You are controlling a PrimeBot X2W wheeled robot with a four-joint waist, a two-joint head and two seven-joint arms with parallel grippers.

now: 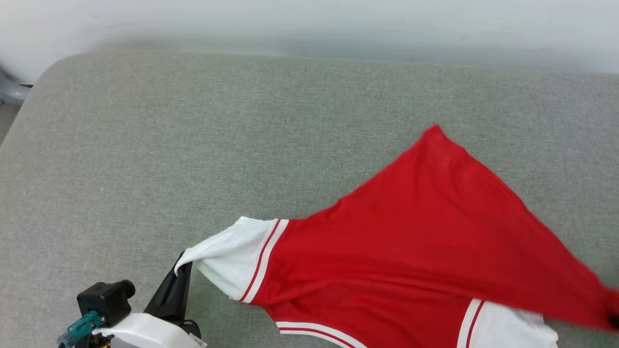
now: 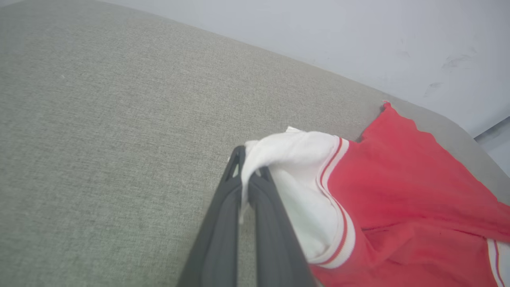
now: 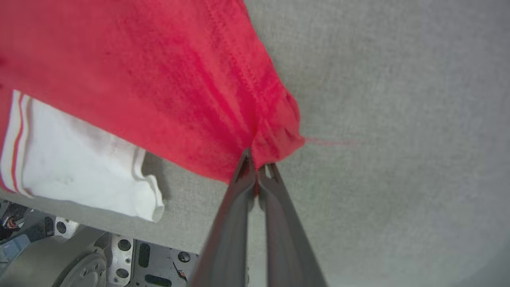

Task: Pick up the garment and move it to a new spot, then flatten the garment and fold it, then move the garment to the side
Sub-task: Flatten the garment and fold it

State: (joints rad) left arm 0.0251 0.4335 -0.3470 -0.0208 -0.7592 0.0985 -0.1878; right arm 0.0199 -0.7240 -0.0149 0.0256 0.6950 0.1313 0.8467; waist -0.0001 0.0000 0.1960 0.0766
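Note:
The garment (image 1: 411, 241), a red jersey with white sleeves and red-and-white trim, is stretched across the right half of the grey cushion. Its plain red side faces up; the lettering is hidden. My left gripper (image 1: 180, 268) is shut on the edge of the left white sleeve (image 2: 295, 179), with the cloth draped over the fingertips of the left gripper (image 2: 249, 175). At the right edge of the head view, my right gripper (image 3: 257, 169) is shut on a bunched red corner of the garment (image 3: 275, 135), held a little above the cushion. The other white sleeve (image 3: 83, 175) lies flat near the front edge.
The grey fabric cushion (image 1: 193, 145) spreads wide to the left and back. A pale wall (image 1: 309, 24) runs behind it. The robot's base (image 3: 79, 259) shows under the cushion's front edge.

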